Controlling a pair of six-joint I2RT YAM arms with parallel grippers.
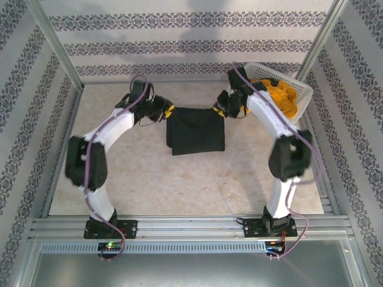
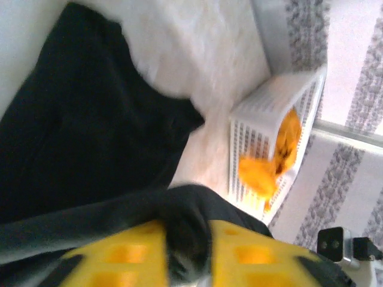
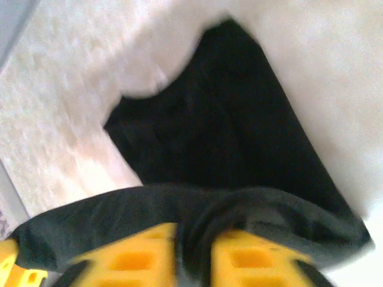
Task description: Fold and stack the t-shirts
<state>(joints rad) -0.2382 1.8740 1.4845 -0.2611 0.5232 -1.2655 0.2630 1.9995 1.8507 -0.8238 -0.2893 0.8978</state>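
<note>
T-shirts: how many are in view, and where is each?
2. The black t-shirt is held up over the table by both grippers; the orange-yellow t-shirt sits in the white basket at the far right. More may be hidden beneath it.

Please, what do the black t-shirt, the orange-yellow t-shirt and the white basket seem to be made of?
The black t-shirt looks like soft, matte cloth: it hangs from both grippers with limp, creased edges. The orange-yellow t-shirt is likely similar cloth: it sits crumpled in a heap. The white basket is probably rigid plastic, slightly glossy: its walls are a moulded lattice of slots.
</note>
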